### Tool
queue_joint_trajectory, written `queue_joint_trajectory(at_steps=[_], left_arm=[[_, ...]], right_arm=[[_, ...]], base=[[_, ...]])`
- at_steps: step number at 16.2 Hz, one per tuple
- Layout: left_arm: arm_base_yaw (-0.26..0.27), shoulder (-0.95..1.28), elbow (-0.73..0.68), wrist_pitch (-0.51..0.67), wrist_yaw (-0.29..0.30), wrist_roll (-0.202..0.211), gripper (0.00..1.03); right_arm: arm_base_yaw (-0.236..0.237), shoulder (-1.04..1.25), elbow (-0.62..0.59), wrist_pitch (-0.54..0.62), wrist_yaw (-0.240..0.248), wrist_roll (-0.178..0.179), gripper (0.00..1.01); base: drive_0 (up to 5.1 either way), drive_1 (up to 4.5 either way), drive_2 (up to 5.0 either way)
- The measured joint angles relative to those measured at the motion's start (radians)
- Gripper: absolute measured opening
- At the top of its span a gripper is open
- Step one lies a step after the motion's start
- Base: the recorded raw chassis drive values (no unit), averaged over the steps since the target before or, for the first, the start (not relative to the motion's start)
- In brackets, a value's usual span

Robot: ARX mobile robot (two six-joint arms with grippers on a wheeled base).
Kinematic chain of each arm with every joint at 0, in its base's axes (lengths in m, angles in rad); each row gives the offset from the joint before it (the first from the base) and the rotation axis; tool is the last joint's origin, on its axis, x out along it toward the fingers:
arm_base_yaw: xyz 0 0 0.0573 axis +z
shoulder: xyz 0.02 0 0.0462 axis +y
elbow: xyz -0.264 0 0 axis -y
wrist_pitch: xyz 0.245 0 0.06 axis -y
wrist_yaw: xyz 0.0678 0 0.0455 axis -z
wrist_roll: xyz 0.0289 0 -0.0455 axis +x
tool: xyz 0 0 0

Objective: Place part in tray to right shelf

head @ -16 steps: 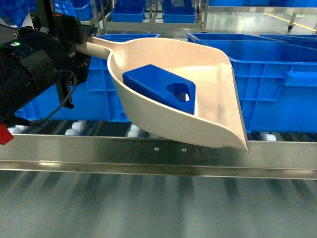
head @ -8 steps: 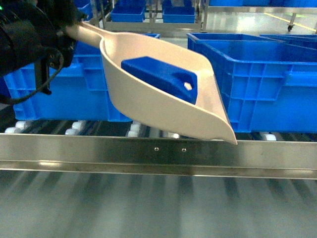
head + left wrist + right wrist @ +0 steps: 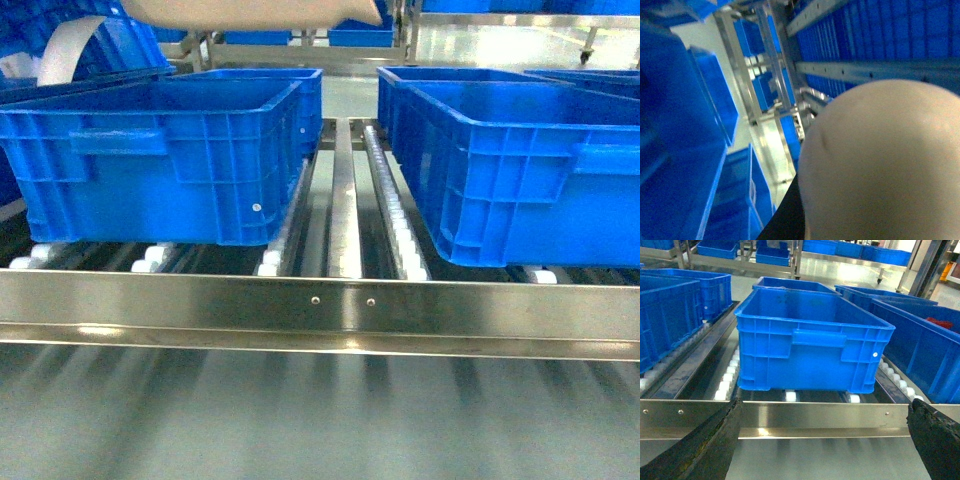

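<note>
Steel roller shelf with unlabelled blue crates, tray overhead.

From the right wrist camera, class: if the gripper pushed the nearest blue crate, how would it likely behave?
The crate sits on white rollers, so it would probably glide back rather than tip. Its ribbed walls suggest stiffness. It looks empty from here, so likely light for its size.

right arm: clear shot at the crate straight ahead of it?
Probably yes. The right gripper is open, facing the blue crate across the shelf's front rail; nothing sits between them.
</note>
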Motion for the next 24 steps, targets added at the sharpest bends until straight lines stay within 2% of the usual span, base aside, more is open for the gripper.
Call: queue_joint_trajectory(at_steps=[2,3,4,8,9,10,11,17,19,20,22,23,24], left_arm=[[0.038,0.029,0.099,-0.058,-0.073,0.045,0.13],[0.051,0.051,0.148,-0.074,-0.089,0.073,0.13],[0.064,0.087,0.206,-0.066,-0.098,0.119,0.13],[0.125,0.263,0.469,-0.215,-0.211,0.311,0.13],[0.132,0.290,0.498,-0.222,-0.232,0.347,0.13],[0.147,0.318,0.533,-0.254,-0.234,0.403,0.13],[0.156,0.324,0.536,-0.265,-0.237,0.431,0.13],[0.158,0.324,0.546,-0.261,-0.247,0.473,0.13],[0.156,0.324,0.546,-0.234,-0.297,0.539,0.13],[0.156,0.324,0.552,-0.234,-0.284,0.544,0.13],[0.160,0.324,0.550,-0.238,-0.259,0.529,0.13],[0.162,0.307,0.514,-0.210,-0.226,0.493,0.13],[0.163,0.254,0.428,-0.193,-0.198,0.436,0.13]], right_arm=[[0.000,0.000,0.000,0.000,0.000,0.000,0.98],[0.000,0.000,0.000,0.000,0.000,0.000,0.98],[0.000,0.000,0.000,0.000,0.000,0.000,0.98],[0.000,0.000,0.000,0.000,0.000,0.000,0.98],[0.000,0.000,0.000,0.000,0.000,0.000,0.98],[0.000,0.000,0.000,0.000,0.000,0.000,0.98],[0.000,0.000,0.000,0.000,0.000,0.000,0.98],[0.000,0.000,0.000,0.000,0.000,0.000,0.98],[0.000,0.000,0.000,0.000,0.000,0.000,0.98],[0.000,0.000,0.000,0.000,0.000,0.000,0.98],[0.000,0.000,0.000,0.000,0.000,0.000,0.98],[0.000,0.000,0.000,0.000,0.000,0.000,0.98],[0.000,0.000,0.000,0.000,0.000,0.000,0.98]], base=[[0.0,0.00,0.0],[0.0,0.00,0.0],[0.0,0.00,0.0],[0.0,0.00,0.0],[0.0,0.00,0.0],[0.0,0.00,0.0],[0.0,0.00,0.0],[0.0,0.00,0.0],[0.0,0.00,0.0],[0.0,0.00,0.0],[0.0,0.00,0.0],[0.0,0.00,0.0],[0.0,0.00,0.0]])
